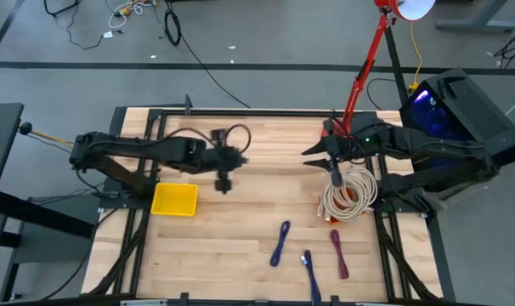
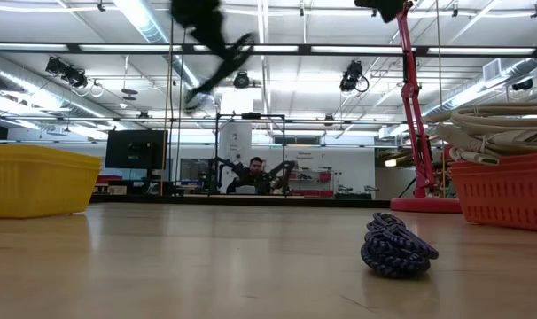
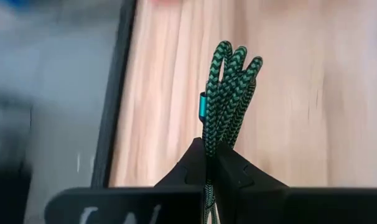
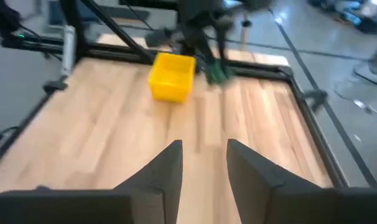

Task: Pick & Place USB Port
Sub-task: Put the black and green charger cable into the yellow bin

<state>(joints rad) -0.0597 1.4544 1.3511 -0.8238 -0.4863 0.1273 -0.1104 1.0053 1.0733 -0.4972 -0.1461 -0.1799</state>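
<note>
Cable [image 3: 229, 99], a folded green bundle, hangs pinched in the left gripper [image 3: 210, 165] above the table, just beside the yellow bin [image 1: 174, 200], likely its destination; right gripper [image 4: 204, 168] moves, jaws parted, empty.

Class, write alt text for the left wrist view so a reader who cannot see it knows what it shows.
The left claw is shut on a folded green braided cable, whose loops stick up past the dark fingers. Behind it lies a blurred wooden table with a dark frame rail along one edge.
</note>
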